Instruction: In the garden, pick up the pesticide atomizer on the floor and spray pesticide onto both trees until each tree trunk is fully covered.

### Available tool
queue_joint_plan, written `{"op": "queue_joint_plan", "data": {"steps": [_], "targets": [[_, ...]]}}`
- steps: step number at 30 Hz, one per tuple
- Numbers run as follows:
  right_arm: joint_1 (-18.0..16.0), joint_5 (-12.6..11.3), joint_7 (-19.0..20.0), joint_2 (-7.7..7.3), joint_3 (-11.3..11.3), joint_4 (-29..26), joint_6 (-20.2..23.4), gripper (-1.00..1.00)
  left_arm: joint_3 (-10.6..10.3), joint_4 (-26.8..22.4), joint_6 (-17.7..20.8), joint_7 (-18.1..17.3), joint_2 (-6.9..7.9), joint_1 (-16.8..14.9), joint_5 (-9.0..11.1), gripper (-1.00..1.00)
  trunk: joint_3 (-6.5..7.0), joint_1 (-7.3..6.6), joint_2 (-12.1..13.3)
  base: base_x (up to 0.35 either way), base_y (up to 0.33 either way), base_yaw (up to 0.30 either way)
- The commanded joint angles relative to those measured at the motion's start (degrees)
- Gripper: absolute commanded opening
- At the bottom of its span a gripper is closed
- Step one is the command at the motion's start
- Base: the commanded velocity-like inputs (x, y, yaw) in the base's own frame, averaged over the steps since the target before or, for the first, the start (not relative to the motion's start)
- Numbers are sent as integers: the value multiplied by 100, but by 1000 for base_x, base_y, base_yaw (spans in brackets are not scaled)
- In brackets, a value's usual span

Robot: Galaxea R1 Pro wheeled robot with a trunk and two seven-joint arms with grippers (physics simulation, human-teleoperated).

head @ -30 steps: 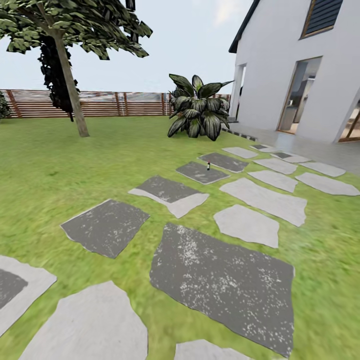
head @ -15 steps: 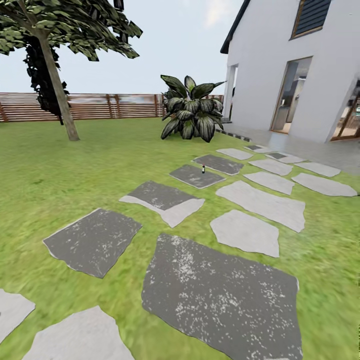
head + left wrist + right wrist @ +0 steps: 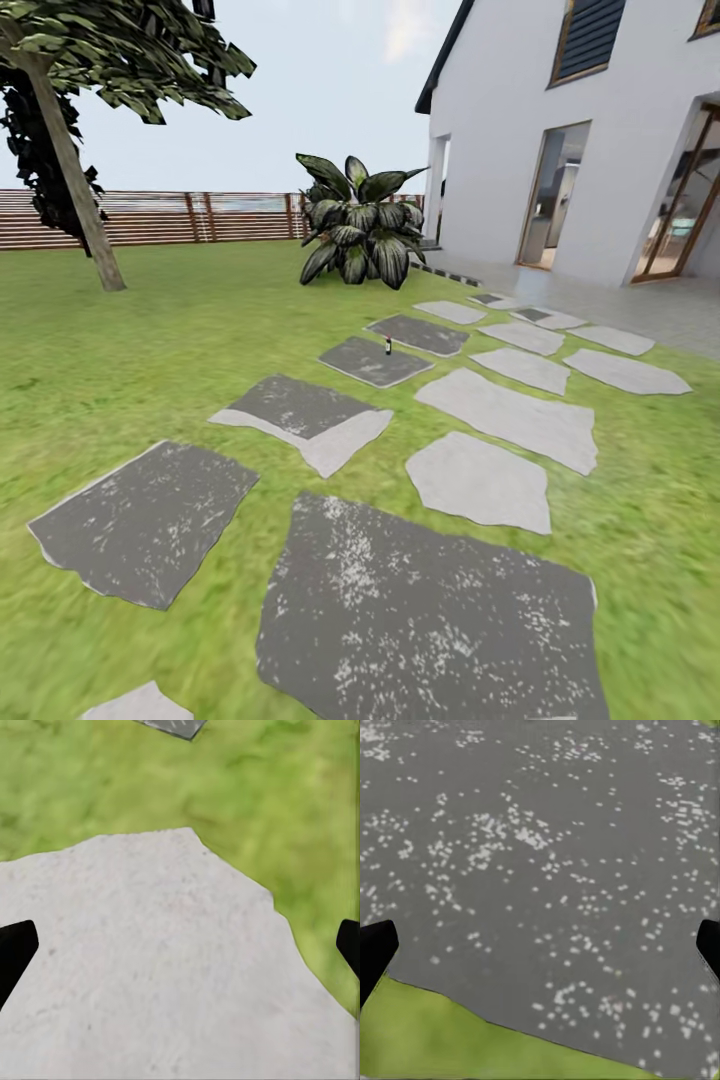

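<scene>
- The garden lawn (image 3: 150,350) spreads out from the white house (image 3: 600,130), which stands at its right-hand edge with tall glass doors facing the grass.
- A brown slatted fence (image 3: 200,217) closes the lawn's far side, reaching toward the house corner.
- A tree with a thin leaning trunk (image 3: 70,170) and dark leaves stands well left of the house, in front of the fence.
- A broad-leaved dark plant (image 3: 355,235) sits near the house corner, between the house and that tree.
- Grey stepping stones (image 3: 430,610) run from the near ground toward the house, some dark and speckled, some pale.
- A tiny dark upright object (image 3: 388,345), probably the pesticide atomizer though too small to be sure, stands on a dark stone short of the plant, left of the house's paving.
- The left gripper (image 3: 180,945) hangs over a pale stone (image 3: 150,975) with grass beside it; its dark fingertips sit at opposite frame edges, jaws wide and empty.
- The right gripper (image 3: 540,945) hangs over a dark speckled stone (image 3: 547,870) edged by grass, jaws likewise spread wide, holding nothing.
</scene>
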Motion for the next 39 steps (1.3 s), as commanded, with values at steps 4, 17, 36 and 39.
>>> {"op": "queue_joint_plan", "data": {"steps": [4,17,36,39], "targets": [[-3,10,-6,-2,5,4,-17,100,-25,6,-19,-8,2,-3,58,100,-5,2,-2,338,0,-2],[-3,8,-6,-2,-4,4,-17,100,-25,6,-19,-8,2,-3,58,100,-5,2,-2,338,0,0],[-3,8,-7,-2,4,4,-17,100,-25,6,-19,-7,2,-3,58,100,-5,2,-2,338,0,0],[-3,8,-7,-2,6,4,-17,100,-25,6,-19,-8,2,-3,58,100,-5,2,-2,338,0,0]]}}
